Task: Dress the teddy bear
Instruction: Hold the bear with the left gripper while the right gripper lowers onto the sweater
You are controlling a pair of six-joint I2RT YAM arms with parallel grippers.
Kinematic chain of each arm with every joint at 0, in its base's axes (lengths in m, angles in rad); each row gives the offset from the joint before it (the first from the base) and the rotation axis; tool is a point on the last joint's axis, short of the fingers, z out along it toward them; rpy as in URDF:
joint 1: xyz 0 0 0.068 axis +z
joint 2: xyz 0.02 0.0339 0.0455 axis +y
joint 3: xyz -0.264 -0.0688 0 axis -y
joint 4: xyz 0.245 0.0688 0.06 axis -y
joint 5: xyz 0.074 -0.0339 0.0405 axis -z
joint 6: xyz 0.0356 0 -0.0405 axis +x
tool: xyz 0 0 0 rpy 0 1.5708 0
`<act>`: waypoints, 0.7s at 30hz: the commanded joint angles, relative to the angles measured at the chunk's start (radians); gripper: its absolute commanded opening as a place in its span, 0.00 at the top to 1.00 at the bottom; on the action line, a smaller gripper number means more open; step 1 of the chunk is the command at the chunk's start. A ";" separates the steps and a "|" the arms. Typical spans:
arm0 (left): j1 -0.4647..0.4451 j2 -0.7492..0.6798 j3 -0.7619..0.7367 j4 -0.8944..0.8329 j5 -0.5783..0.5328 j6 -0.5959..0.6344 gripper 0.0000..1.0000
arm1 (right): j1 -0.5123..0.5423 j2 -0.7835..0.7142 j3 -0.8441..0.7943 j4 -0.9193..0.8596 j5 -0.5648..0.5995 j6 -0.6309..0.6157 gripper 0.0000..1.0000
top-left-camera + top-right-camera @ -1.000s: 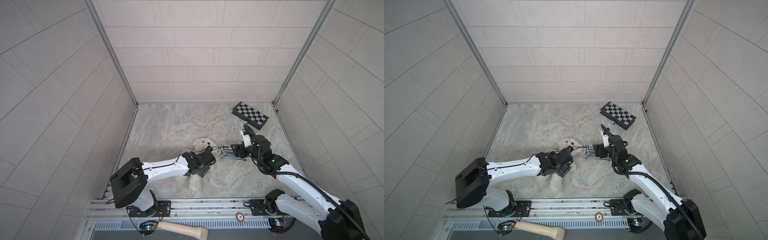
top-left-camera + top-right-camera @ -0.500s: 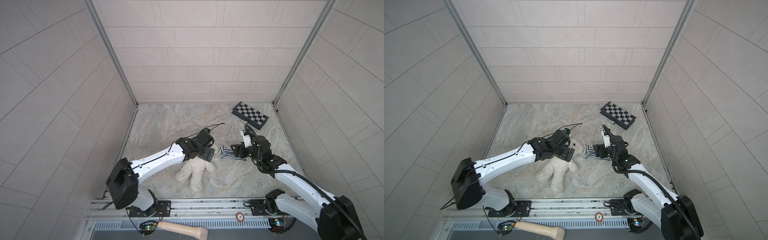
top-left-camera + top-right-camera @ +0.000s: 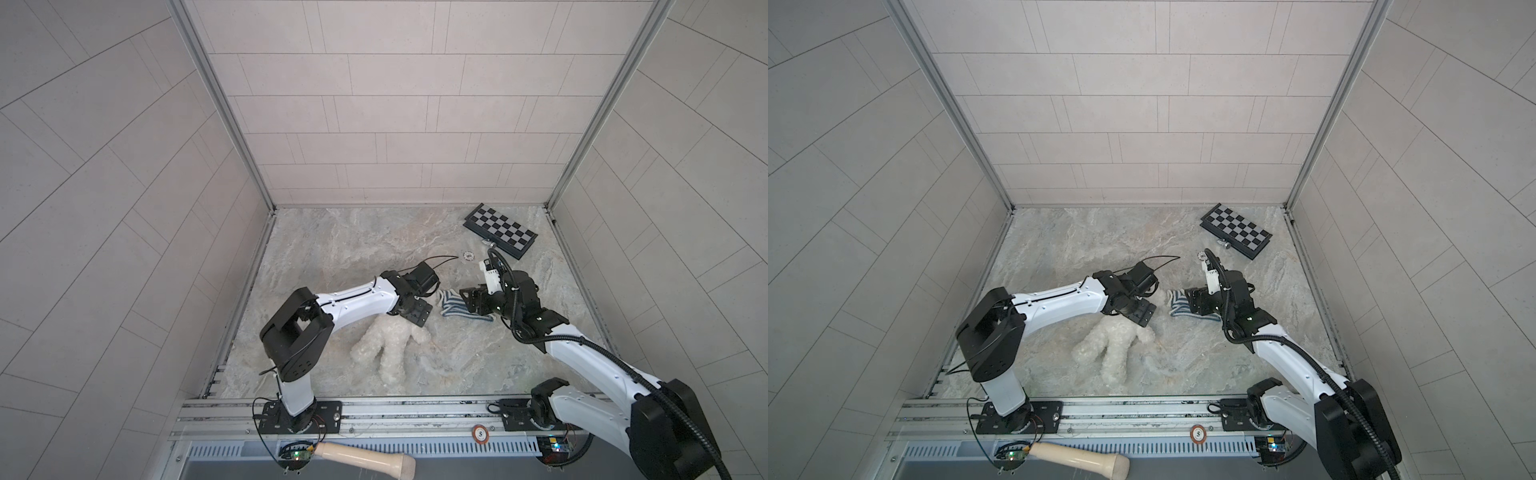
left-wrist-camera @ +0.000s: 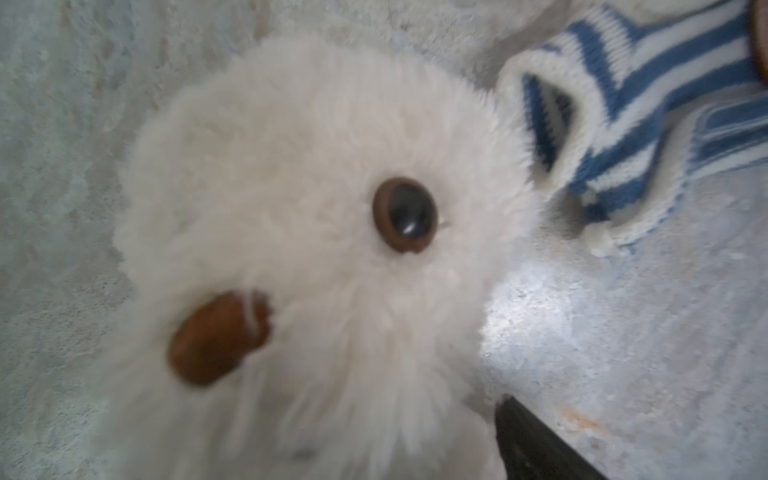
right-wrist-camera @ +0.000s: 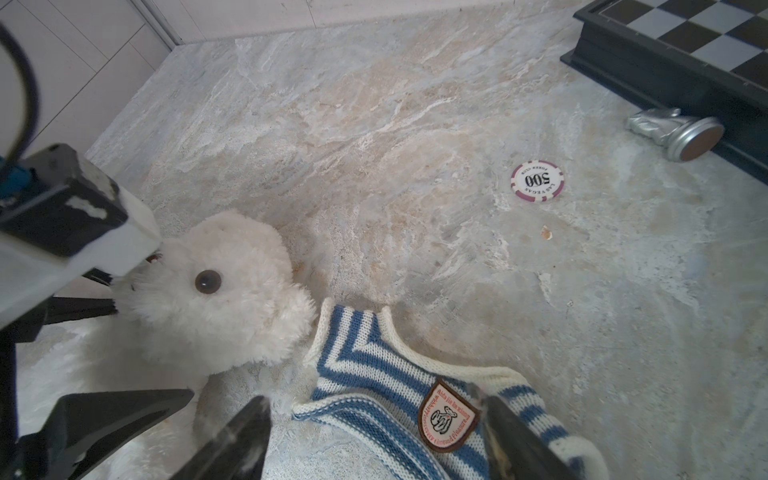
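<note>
The bare teddy bear (image 3: 390, 345) lies on the desk (image 3: 353, 249), head toward 1 o'clock beside the striped shirt (image 3: 451, 305), left fingers (image 5: 124, 411) released astride its neck, right fingers (image 5: 232, 436) released over the shirt, whose opening likely next needs gripping and pulling over the head.

**Robot Test Cell, Laboratory Type**

The premises are a purpose-built robotics enclosure. Two white-and-black robot arms, the left arm (image 3: 353, 301) and the right arm (image 3: 582, 353), are bolted to a slotted aluminium rail (image 3: 415, 409) along the front edge. Tile-patterned wall panels (image 3: 374, 104) meet at bare aluminium corner profiles (image 3: 222, 104) and box in a stone-patterned tabletop (image 3: 353, 249). Below the rail sit a vented grille (image 3: 457, 449) and an exposed circuit board (image 3: 296, 456) with a lit green lamp and loose wiring. Unrelated props, a chessboard (image 3: 500, 230) and a poker chip (image 3: 468, 255), lie on the surface.
</note>
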 commanded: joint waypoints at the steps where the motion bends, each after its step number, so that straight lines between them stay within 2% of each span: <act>1: 0.016 0.016 0.006 0.000 -0.026 0.014 0.15 | -0.003 0.001 0.000 0.023 -0.012 0.012 0.19; 11: 0.038 -0.057 -0.105 0.153 -0.002 0.038 0.53 | 0.002 0.069 -0.013 0.079 -0.082 0.079 0.20; 17: 0.040 -0.056 -0.128 0.175 0.000 0.079 0.60 | 0.014 0.022 -0.011 0.006 -0.027 0.083 0.21; 21: 0.039 -0.122 -0.151 0.179 -0.014 0.091 0.65 | 0.029 0.006 0.025 -0.109 0.002 0.079 0.21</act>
